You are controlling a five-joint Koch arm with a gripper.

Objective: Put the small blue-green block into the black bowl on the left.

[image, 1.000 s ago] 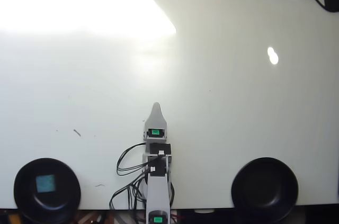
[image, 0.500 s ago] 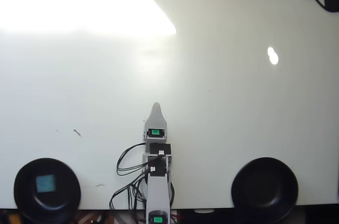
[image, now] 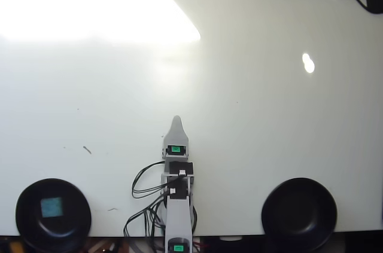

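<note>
From my overhead view, I judge the task to be finished: the small blue-green block [image: 51, 207] lies flat inside the black bowl [image: 25, 224] at the lower left of the picture, near the bowl's middle, and nothing holds it. The gripper [image: 176, 122] points up the table, well apart from both bowls and holding nothing; only one pale pointed tip shows, so I cannot tell if the jaws stand apart or together. The block is a matte teal square, much smaller than the bowl. The bowl is round, shallow and glossy. A second black bowl [image: 298, 213] at the lower right looks empty. The white table [image: 269, 121] is smooth, with strong glare at the upper left.
</note>
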